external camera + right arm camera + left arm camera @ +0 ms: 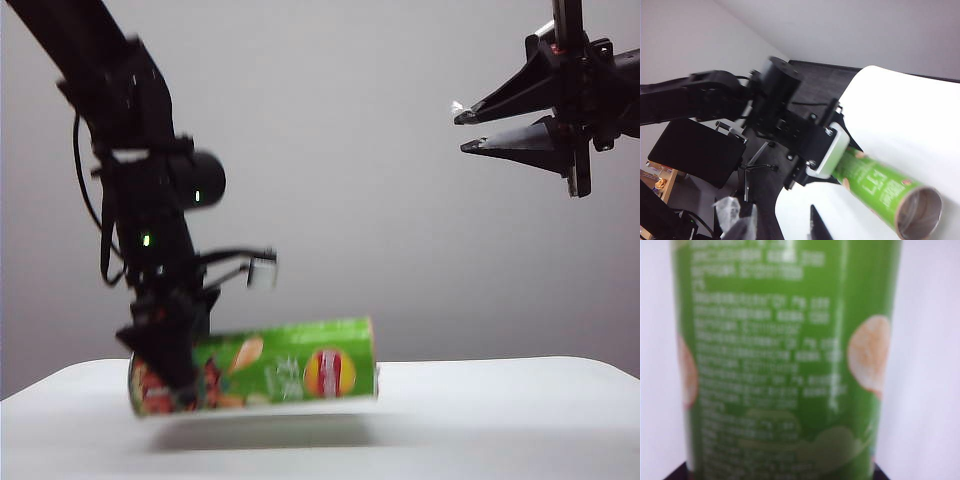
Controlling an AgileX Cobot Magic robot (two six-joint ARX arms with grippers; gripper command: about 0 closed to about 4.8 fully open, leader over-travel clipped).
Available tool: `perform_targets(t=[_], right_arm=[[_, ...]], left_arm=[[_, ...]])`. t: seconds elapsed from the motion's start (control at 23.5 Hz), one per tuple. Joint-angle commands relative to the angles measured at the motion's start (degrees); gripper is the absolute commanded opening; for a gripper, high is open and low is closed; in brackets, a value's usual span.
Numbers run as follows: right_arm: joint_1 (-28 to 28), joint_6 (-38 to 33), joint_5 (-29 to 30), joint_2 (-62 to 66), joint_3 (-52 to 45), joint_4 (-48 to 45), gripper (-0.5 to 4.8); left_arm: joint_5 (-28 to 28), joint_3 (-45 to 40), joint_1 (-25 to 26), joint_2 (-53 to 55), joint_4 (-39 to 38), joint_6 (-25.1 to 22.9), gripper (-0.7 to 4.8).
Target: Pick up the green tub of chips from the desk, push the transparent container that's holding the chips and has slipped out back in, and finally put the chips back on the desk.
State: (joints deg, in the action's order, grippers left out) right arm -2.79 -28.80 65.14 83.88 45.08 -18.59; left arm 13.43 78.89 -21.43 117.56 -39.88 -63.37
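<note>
1. The left pincer (pixel 165 375) is clamped around the green tub of chips (pixel 290 368) close to one end. The tub lies nearly level, and a shadow under it in the exterior view suggests it is just above the white table (pixel 520 420).
2. The right pincer (pixel 468 132) hangs high on the right of the exterior view, well apart from the tub, with its fingers spread and nothing between them.
3. Risk: the hold sits far toward one end, so the long free end could sag or twist the tub in the grip, which may leave it landing crooked and rolling across the table.
4. Risk: a release while the tub is off the surface would drop a round body that rolls easily, possibly toward the table's edge.
5. Contents: in the right wrist view the tub's open end (pixel 920 212) faces the camera and looks dim and hollow. No transparent container juts beyond the rim there, which suggests it is pushed in, but blur hides whether it or any chips sit inside.
6. In the left wrist view the tub's green wall (pixel 785 360) fills the frame, and nothing of its inside shows.
</note>
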Motion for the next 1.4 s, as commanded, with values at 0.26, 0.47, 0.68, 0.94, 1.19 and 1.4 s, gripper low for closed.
perform_targets(t=[0.26,0.47,0.68,0.94,1.19,1.4], right_arm=[[0.0,0.7,-0.1,-0.2,0.2,-0.5,1.30],[0.7,1.9,-0.8,-0.2,0.2,0.2,1.30],[1.2,13.9,-6.5,-0.3,0.2,13.3,0.37],[-0.6,22.1,-15.1,-0.5,0.2,26.8,0.03],[-6.2,23.0,-18.8,-3.7,0.2,30.5,-0.09],[-8.1,22.8,-20.1,-8.2,0.2,34.4,-0.09]], left_arm=[[0.7,0.1,0.0,4.0,0.6,0.9,3.32],[0.2,0.2,0.0,3.9,0.0,1.8,3.77],[-1.0,0.2,-0.2,2.8,-1.7,4.1,4.79],[-2.1,0.2,-0.3,0.1,-2.6,5.6,4.79],[-3.0,0.2,-1.6,-6.6,-5.1,10.6,4.79],[-6.9,0.2,-3.1,-13.2,-12.3,16.5,4.79]])
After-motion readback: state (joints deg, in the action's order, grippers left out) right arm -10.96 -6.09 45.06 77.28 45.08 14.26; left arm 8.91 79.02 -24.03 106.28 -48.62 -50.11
